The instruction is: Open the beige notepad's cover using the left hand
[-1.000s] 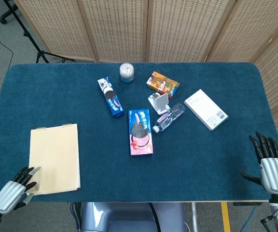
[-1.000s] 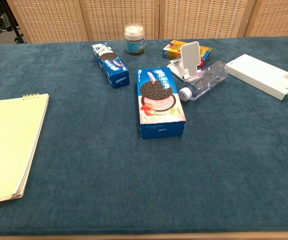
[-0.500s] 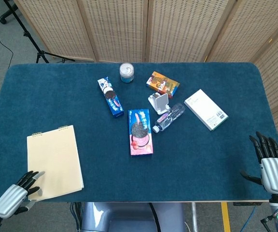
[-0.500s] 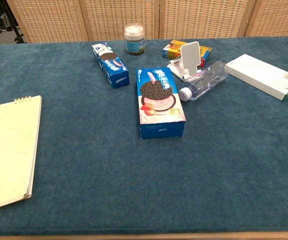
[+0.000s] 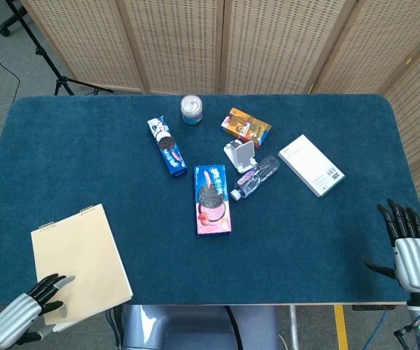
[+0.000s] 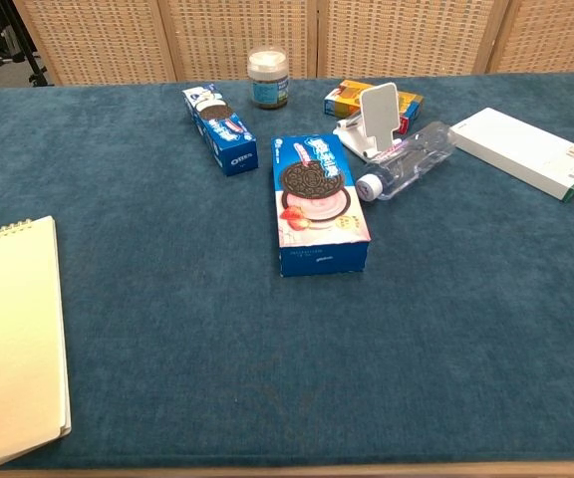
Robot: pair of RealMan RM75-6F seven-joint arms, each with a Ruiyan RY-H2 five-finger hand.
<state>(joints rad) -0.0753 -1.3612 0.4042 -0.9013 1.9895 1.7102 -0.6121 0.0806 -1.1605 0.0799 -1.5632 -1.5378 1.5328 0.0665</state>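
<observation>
The beige notepad (image 5: 79, 259) lies closed at the table's front left, turned askew, its near corner hanging over the front edge. Its spiral binding is on the far side. In the chest view the notepad (image 6: 13, 349) fills the lower left corner and neither hand shows. My left hand (image 5: 24, 315) is at the table's front edge, its fingertips (image 5: 53, 286) resting on top of the notepad's near left corner. Whether the thumb is under the pad is hidden. My right hand (image 5: 410, 251) hangs at the front right edge, fingers apart and holding nothing.
Mid-table lie a pink Oreo box (image 5: 212, 198), a blue Oreo box (image 5: 167, 146), a water bottle (image 5: 255, 176), a white phone stand (image 5: 240, 155), an orange snack box (image 5: 246, 127), a small jar (image 5: 191, 109) and a white flat box (image 5: 310, 165).
The notepad has slid towards the front edge and turned anticlockwise, its near corner now overhanging. My left hand drew back with it. The right hand has stayed still.
</observation>
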